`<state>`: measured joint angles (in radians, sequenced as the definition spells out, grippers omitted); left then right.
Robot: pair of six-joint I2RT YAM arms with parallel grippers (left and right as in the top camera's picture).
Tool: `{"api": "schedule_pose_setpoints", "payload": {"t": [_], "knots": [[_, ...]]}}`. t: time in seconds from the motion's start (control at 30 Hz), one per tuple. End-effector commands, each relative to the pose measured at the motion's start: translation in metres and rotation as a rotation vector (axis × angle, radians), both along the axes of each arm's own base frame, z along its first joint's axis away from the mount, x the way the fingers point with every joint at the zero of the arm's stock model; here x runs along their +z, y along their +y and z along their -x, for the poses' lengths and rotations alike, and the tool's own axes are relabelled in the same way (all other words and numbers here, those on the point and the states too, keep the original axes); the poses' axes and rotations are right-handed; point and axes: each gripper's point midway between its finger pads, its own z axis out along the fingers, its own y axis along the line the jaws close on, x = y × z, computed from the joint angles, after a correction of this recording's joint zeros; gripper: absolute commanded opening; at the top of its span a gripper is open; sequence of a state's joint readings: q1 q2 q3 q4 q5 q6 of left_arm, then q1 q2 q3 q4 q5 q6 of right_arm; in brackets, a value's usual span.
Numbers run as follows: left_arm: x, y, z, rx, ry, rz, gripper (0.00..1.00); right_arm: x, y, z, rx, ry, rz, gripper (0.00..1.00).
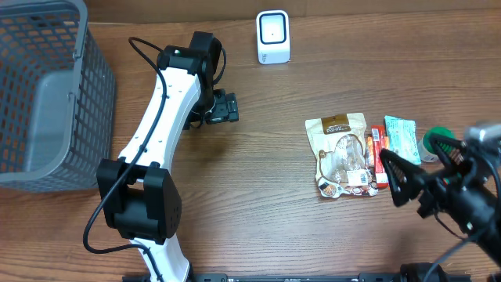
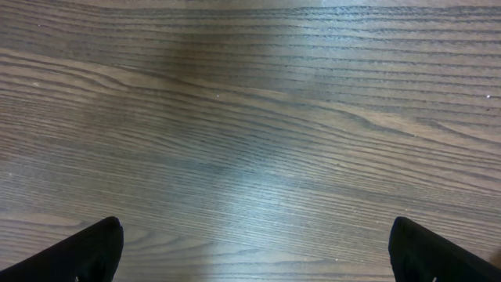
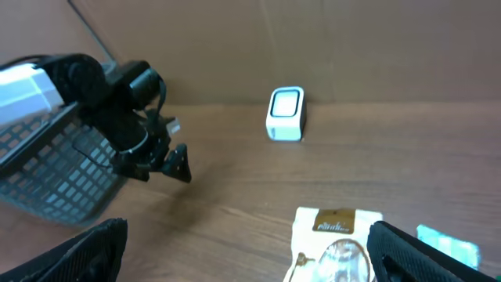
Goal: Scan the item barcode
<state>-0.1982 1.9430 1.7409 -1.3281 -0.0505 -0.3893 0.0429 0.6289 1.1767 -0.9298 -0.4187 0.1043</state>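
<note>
A cream snack pouch with a brown label lies flat on the wooden table at the right, also visible in the right wrist view. Beside it lie a red bar and a teal packet. The white barcode scanner stands at the back centre, seen too from the right wrist. My right gripper hovers open just right of the pouch, its fingertips wide apart and empty. My left gripper is open over bare wood, left of the scanner, with nothing between its fingertips.
A grey mesh basket fills the far left of the table. A green round object sits right of the teal packet, partly behind my right arm. The white left arm stretches from the front edge toward the back.
</note>
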Motion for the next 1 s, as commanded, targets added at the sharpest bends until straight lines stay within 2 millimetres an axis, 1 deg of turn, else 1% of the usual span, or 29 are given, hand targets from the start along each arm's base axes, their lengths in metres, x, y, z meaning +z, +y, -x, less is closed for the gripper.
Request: {"api": "schedule_pose_setpoints", "payload": {"t": [0.0,0.2,0.4,0.5,0.53,0.67,0.8,0.97], "knots": [[0.007,0.002,-0.002,-0.009,-0.024,-0.008,1.0,-0.008,-0.003,0.006,-0.017,-0.007,0.013,1.0],[0.007,0.002,-0.002,-0.009,-0.024,-0.008,1.0,-0.025,-0.004,0.022,-0.014,-0.066,0.013,1.0],[0.007,0.002,-0.002,-0.009,-0.024,-0.008,1.0,-0.042,-0.005,0.039,-0.016,-0.193,0.005,1.0],[0.007,0.002,-0.002,-0.009,-0.024,-0.008,1.0,-0.047,-0.005,0.043,-0.017,-0.27,0.001,1.0],[0.007,0.002,-0.002,-0.009,-0.024,-0.008,1.0,-0.048,-0.005,0.042,-0.017,-0.326,-0.003,1.0],[0.007,0.002,-0.002,-0.009,-0.024,-0.008,1.0,-0.037,-0.004,0.037,-0.018,-0.486,-0.012,1.0],[0.007,0.002,-0.002,-0.009,-0.024,-0.008,1.0,-0.02,-0.004,0.033,-0.02,-0.674,-0.023,1.0],[0.007,0.002,-0.002,-0.009,-0.024,-0.008,1.0,0.0,-0.007,0.037,-0.041,-0.894,-0.013,1.0]]}}
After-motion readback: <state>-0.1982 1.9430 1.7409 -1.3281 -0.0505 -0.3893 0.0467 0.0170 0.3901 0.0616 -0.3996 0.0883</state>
